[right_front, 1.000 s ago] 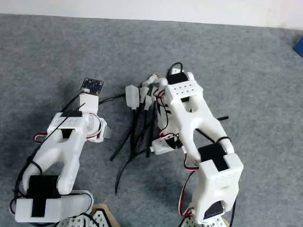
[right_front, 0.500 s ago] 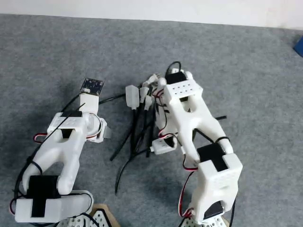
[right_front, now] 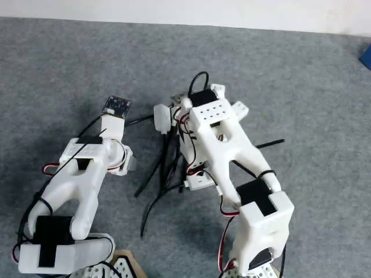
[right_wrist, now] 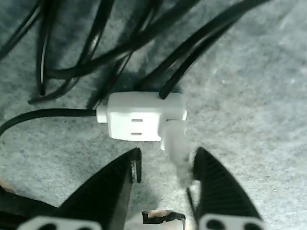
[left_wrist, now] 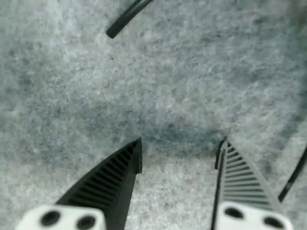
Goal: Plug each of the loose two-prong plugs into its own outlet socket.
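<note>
- Left gripper (left_wrist: 181, 143): jaws wide apart with nothing between them, over grey carpet (left_wrist: 192, 72). 1 black cord end (left_wrist: 123, 20) lies nearby, not touching.
- Right gripper (right_wrist: 168, 153): jaws apart, low over a white outlet socket (right_wrist: 141, 120) with 2 slots showing.
- White plug (right_wrist: 175, 143): touches the socket's corner and sits between the right jaws, close to 1 finger (right_wrist: 211, 187). The jaws are not closed on it. Can't tell if its prongs are in a slot.
- Black cords (right_front: 165, 165): tangled on the carpet between the 2 arms, 1 running to the socket.
- Other white connectors: 1 (right_front: 162, 119) at the tangle's far end, 1 (right_front: 198, 180) just beside the right arm (right_front: 232, 150).
- Left arm (right_front: 81, 174): off to the side, apart from the tangle.
</note>
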`<act>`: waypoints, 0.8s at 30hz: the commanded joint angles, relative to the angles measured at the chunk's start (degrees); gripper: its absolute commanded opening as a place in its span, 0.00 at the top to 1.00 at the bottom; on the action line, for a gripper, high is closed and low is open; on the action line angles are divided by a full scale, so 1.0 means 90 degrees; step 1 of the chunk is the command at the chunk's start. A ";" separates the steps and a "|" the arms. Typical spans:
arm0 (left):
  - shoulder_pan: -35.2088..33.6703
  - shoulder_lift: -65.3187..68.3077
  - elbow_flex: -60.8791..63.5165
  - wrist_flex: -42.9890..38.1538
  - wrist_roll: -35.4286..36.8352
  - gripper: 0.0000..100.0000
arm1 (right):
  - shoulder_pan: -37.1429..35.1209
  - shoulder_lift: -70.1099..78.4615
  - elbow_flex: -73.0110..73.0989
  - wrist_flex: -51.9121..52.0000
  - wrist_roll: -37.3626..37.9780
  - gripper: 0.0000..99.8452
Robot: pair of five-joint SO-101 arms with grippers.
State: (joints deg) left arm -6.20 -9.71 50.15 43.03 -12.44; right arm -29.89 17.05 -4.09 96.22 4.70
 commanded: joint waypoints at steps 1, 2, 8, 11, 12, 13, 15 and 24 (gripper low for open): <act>0.0151 -0.0151 -0.0005 -0.0049 -0.0059 0.74 | -0.0063 -0.0259 -0.0024 0.0005 -0.0068 0.92; 0.0151 -0.0151 -0.0005 -0.0049 -0.0059 0.74 | -0.0063 -0.0230 -0.0034 0.0054 -0.0068 0.95; 0.0151 -0.0151 -0.0005 -0.0049 -0.0068 0.74 | -0.0063 -0.0220 -0.0024 0.0063 -0.0068 0.99; 0.0151 -0.0151 -0.0005 -0.0049 -0.0068 0.74 | -0.0044 -0.0210 -0.0015 0.0054 -0.0068 0.99; 0.0151 -0.0151 -0.0005 -0.0049 -0.0068 0.74 | -0.0044 -0.0210 -0.0015 0.0044 -0.0068 0.99; 0.0151 -0.0151 -0.0005 -0.0049 -0.0068 0.74 | -0.0044 -0.0210 0.0005 0.0005 -0.0078 0.99; 0.0151 -0.0151 -0.0005 -0.0049 -0.0068 0.74 | -0.0044 -0.0200 0.0015 -0.0044 -0.0078 0.99; 0.0161 -0.0142 -0.0005 -0.0049 -0.0068 0.74 | -0.0083 -0.0190 0.1372 -0.1060 -0.0078 0.99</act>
State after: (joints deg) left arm -6.20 -9.71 50.15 43.03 -12.44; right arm -29.89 15.47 4.70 89.98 4.70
